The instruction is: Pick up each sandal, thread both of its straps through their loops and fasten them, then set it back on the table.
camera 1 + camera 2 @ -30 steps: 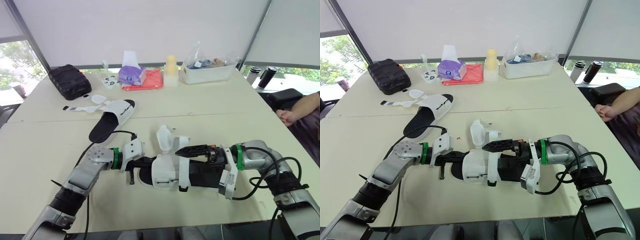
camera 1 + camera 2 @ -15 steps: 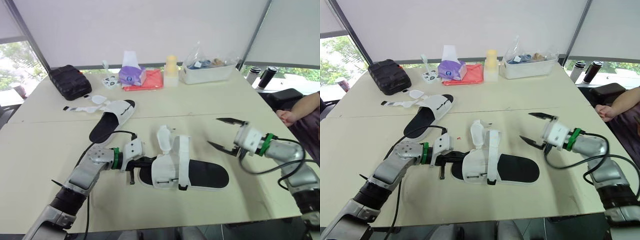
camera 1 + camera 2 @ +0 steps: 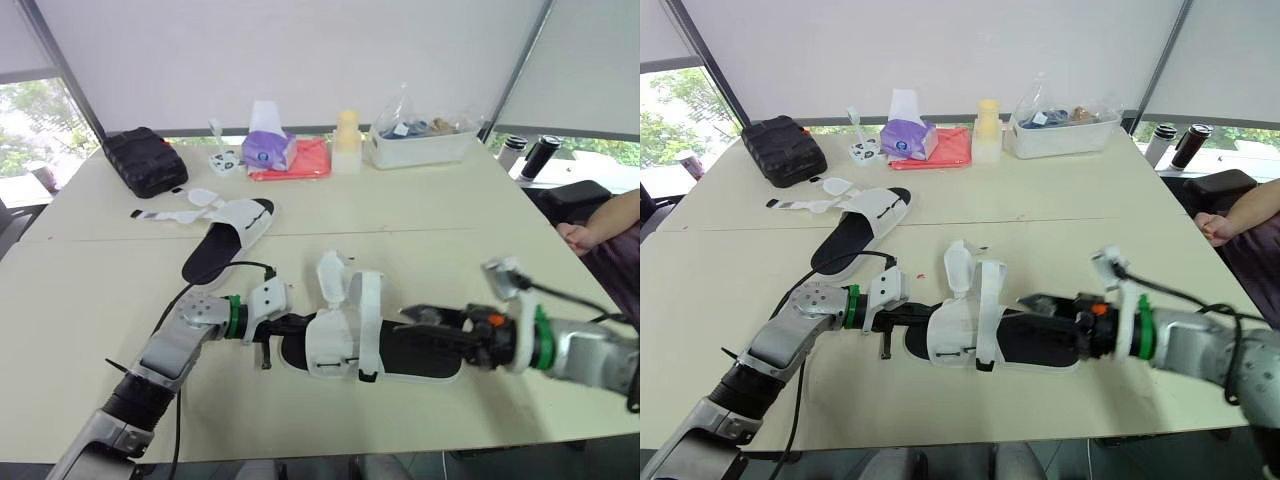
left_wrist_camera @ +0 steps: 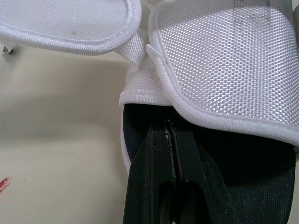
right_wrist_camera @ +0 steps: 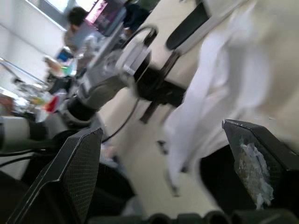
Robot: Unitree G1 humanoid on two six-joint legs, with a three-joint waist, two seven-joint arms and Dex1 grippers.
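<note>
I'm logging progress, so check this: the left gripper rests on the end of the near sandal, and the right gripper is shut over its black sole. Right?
Not quite. The right gripper is open, as the right wrist view shows its fingers spread wide. The left gripper does rest on the end of the near sandal, and the right one is over its black sole.

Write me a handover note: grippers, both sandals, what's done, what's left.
Left gripper: shut, resting on the near sandal at its end; sandal flat on the table.
Right gripper: open, well above its footbed.
Near sandal: one flap stands up unfastened.
Far sandal: lying apart, straps splayed open.
Done: neither sandal finished.
Left: thread and fasten straps on both, set each down.
</note>
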